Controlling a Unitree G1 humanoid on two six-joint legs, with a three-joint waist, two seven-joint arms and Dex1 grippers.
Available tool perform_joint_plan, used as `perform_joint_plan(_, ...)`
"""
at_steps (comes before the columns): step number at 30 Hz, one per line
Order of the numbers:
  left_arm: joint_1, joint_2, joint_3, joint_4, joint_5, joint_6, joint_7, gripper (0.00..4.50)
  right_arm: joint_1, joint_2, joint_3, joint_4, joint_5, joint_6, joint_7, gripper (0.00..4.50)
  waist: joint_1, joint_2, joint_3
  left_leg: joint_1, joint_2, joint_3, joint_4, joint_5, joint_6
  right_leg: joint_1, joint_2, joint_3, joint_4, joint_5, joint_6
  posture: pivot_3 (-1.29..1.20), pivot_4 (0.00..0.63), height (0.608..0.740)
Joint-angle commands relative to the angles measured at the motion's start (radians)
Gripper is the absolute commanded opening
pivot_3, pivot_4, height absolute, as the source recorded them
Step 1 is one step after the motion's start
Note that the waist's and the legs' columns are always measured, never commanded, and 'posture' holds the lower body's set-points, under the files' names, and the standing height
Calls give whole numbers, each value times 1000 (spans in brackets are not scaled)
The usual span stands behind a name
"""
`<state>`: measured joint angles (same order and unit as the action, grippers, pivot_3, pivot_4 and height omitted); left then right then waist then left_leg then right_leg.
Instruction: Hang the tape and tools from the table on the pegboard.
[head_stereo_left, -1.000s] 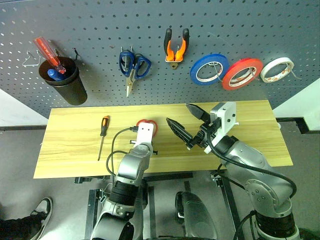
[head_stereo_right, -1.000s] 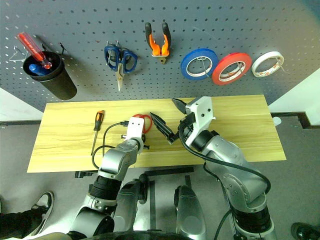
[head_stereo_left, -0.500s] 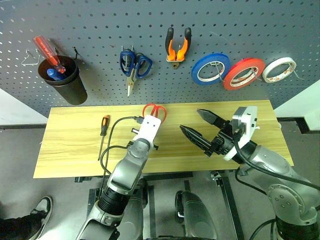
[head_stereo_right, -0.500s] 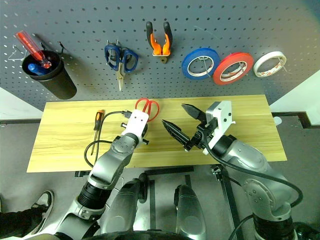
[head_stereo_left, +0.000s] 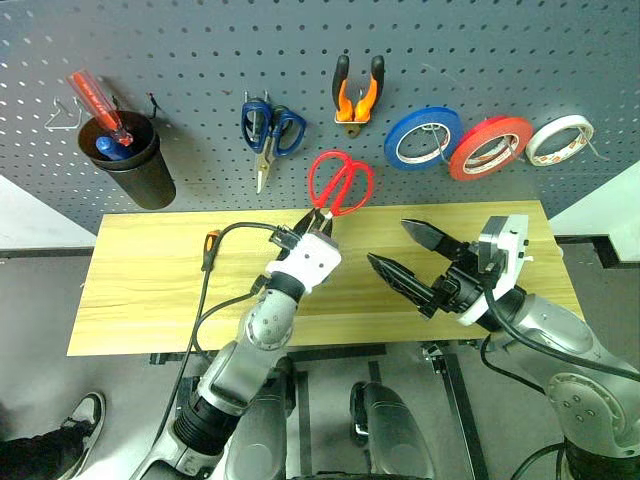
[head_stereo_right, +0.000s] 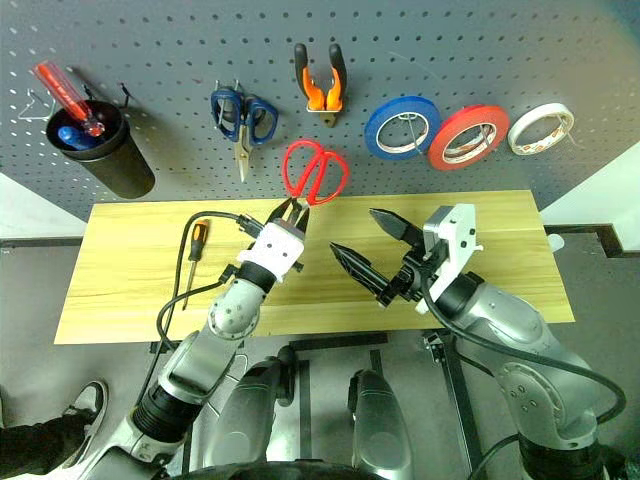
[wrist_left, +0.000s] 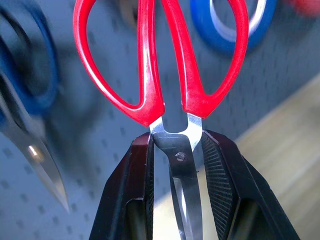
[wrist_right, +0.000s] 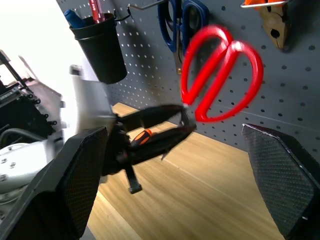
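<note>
At the far left of the pegboard (head_stereo_left: 200, 60), a black cup (head_stereo_left: 135, 165) hangs with a red-handled screwdriver (head_stereo_left: 95, 100) standing in it. Below, near the left part of the tabletop (head_stereo_left: 130, 290), lies the small screwdriver (head_stereo_left: 210, 245) with its orange handle toward the board, partly crossed by a black cable. Further right on the board hang the blue-handled scissors (head_stereo_left: 268, 130), blades down.

The left end effector (head_stereo_left: 313, 222) is raised above the tabletop and points up toward the board. Its two black fingers (wrist_left: 137, 185) are clamped together on the steel blades of the red-handled scissors (head_stereo_left: 340, 182) just below the pivot. The red loops stand upward in front of the board, between the blue-handled scissors and the blue tape roll (head_stereo_left: 420, 137). From these views I cannot tell whether the loops touch the board or a hook.

Above them the pliers (head_stereo_left: 355, 92) hang on the board with handles up. To the right, the right end effector (head_stereo_left: 408, 252) hovers over the tabletop with its fingers spread wide apart and nothing between them, pointing toward the left arm. On the board beyond the blue roll hang the red tape (head_stereo_left: 488, 147), overlapping it slightly, and then a white roll (head_stereo_left: 557, 139).
</note>
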<state>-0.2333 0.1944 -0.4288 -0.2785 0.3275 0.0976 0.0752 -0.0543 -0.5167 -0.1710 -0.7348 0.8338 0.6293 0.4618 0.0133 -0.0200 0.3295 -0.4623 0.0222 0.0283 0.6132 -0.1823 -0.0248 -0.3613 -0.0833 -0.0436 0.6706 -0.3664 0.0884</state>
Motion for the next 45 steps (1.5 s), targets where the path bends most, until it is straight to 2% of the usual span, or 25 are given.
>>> perform_joint_plan(1, 19, -2, 35, -48, 40, -169, 52, 1043, 52, -9, -60, -63, 55, -47, 36, 4500, 1, 0, 0, 0, 0, 0, 0, 0, 0, 0, 0, 0, 0, 0, 0, -7, 280, 714)
perform_joint_plan(10, -15, -17, 187, -22, 92, -339, 148, 1043, 83, 16, -174, -97, 218, -182, 95, 4500, 0, 0, -1, 1, 0, -1, 3, -1, 2, 1, 0, -2, 4, 0, 0, 10, 264, 714)
perform_joint_plan(18, -22, -22, 269, 1, 133, -318, 161, 1043, 99, -8, -164, -82, 215, -221, 110, 4500, 0, 0, -2, 1, 0, -1, 8, 0, 1, 1, 0, -2, 10, 0, 1, 14, 255, 714)
perform_joint_plan(30, 36, -33, 287, 19, 156, -320, 152, 1043, 85, -15, -135, -62, 190, -228, 113, 4500, 1, 0, -4, 1, 0, -3, 16, -1, 2, 3, 1, -2, 16, 0, 1, 12, 254, 714)
perform_joint_plan(37, -20, -1, 343, 140, 157, -336, 185, 1043, 91, -25, -138, -71, 197, -224, 106, 4500, 0, 0, -4, 1, 1, -3, 17, -1, 3, 3, 1, -2, 17, 0, 1, 6, 263, 714)
perform_joint_plan(45, -66, 0, 330, 229, 158, -366, 187, 1043, 86, -26, -129, -78, 200, -219, 93, 4500, -1, 0, -4, 1, 1, -3, 17, -1, 3, 3, 1, -2, 18, 0, 1, 4, 263, 714)
